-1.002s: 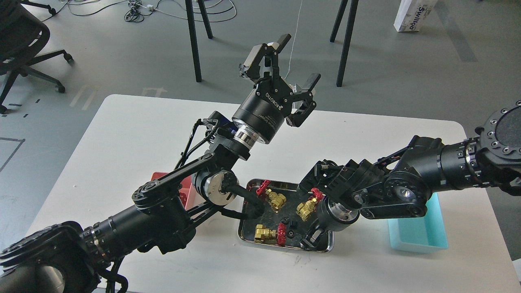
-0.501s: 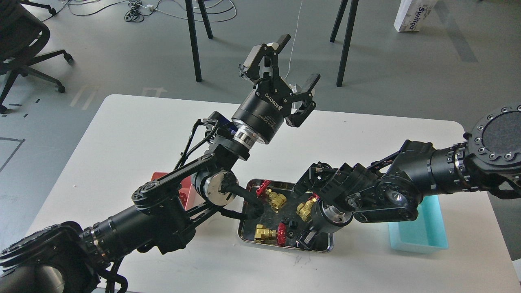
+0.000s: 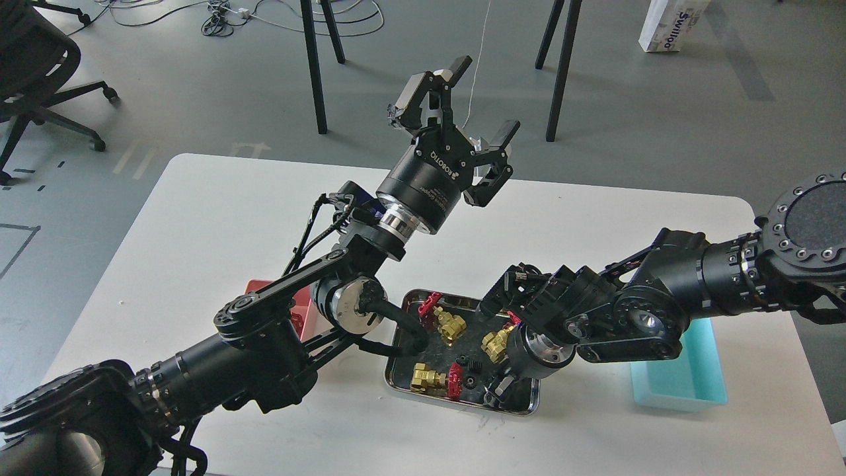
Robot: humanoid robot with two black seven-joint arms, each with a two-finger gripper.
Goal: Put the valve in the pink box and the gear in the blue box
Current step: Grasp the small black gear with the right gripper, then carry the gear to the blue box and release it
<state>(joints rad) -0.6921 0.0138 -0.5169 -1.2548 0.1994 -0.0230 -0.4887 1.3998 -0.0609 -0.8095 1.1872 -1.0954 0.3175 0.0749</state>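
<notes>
Right black two-finger pincer (image 3: 497,391) down in shiny steel tray (image 3: 396,382), grip unclear; tiny black toothed gear (image 3: 470,381) light, slippery: pinch across teeth.

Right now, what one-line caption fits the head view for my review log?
Right gripper down in the steel tray of valves and gears; left gripper raised, jaws open.

Shiny steel tray (image 3: 396,383), brass valve (image 3: 426,378), matt white table (image 3: 218,218), smooth cyan plastic blue box (image 3: 681,390).

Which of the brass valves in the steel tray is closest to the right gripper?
The valve at the tray's right side, tucked against the right arm's wrist just above the right gripper; the other two lie further left.
</notes>
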